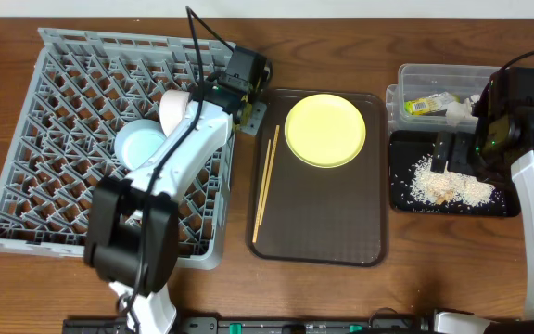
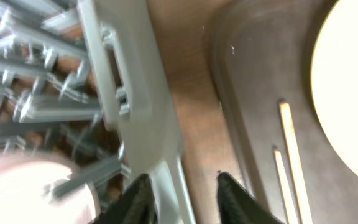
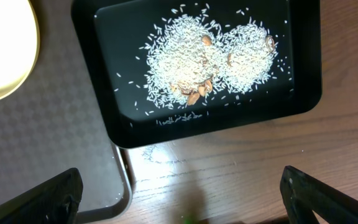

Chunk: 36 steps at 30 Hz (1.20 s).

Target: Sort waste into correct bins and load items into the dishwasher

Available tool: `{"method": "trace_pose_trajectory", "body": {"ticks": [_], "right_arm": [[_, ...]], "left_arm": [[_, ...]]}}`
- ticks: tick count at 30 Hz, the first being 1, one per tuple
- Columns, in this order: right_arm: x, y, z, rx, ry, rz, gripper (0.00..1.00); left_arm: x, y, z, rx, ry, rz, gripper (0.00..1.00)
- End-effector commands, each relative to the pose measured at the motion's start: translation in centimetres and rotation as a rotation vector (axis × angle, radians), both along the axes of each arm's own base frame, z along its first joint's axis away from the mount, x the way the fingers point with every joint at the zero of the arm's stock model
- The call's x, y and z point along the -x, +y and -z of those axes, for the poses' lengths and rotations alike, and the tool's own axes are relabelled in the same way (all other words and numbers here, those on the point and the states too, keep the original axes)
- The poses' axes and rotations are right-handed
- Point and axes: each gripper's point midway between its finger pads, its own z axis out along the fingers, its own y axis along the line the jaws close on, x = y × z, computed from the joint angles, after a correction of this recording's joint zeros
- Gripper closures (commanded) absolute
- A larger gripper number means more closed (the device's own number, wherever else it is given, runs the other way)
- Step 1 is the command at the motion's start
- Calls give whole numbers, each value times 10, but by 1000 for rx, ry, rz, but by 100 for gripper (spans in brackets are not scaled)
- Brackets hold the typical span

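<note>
The grey dish rack (image 1: 63,111) holds a light blue bowl (image 1: 140,144) and a cream cup (image 1: 174,109). My left gripper (image 1: 251,111) is open and empty at the rack's right rim (image 2: 135,93), its fingers (image 2: 185,199) astride the rim. The yellow plate (image 1: 325,130) and chopsticks (image 1: 267,181) lie on the brown tray; both show in the left wrist view (image 2: 353,81) (image 2: 291,149). The clear tub (image 1: 434,74) holds the yellow-green wrapper (image 1: 426,105) and white tissue (image 1: 462,109). Rice crumbs (image 3: 210,62) lie in the black tray (image 3: 303,99). My right gripper (image 3: 185,205) is wide open and empty. I see the cream cup.
The dark brown serving tray (image 1: 318,232) lies between the rack and the bins. A few stray rice grains (image 3: 160,155) lie on the wooden table just outside the black tray. The left arm stretches across the rack's right side.
</note>
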Motion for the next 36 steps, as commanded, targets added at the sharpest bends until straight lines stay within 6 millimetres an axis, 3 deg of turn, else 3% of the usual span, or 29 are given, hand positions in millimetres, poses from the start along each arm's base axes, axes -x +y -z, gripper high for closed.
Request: {"method": "trace_pose_trajectory", "body": {"ticks": [1, 4, 8, 13, 18, 28, 36], "right_arm": [[-2, 0, -6, -3, -19, 3, 1], [-2, 0, -5, -3, -18, 3, 1], [-2, 0, -5, -3, -18, 3, 1], [-2, 0, -5, -3, -18, 3, 1], [-1, 1, -5, -4, -12, 3, 1], [0, 1, -5, -4, -10, 3, 1], [0, 1, -5, -4, -8, 3, 1]], "left_arm": [[24, -14, -31, 78, 12, 34, 60], [58, -35, -34, 200, 130, 3, 60], [97, -53, -23, 313, 321, -162, 59], [120, -73, -5, 285, 401, -145, 56], [131, -85, 18, 257, 434, -126, 56], [133, -74, 63, 164, 499, -215, 55], [137, -72, 86, 127, 544, -227, 55]]}}
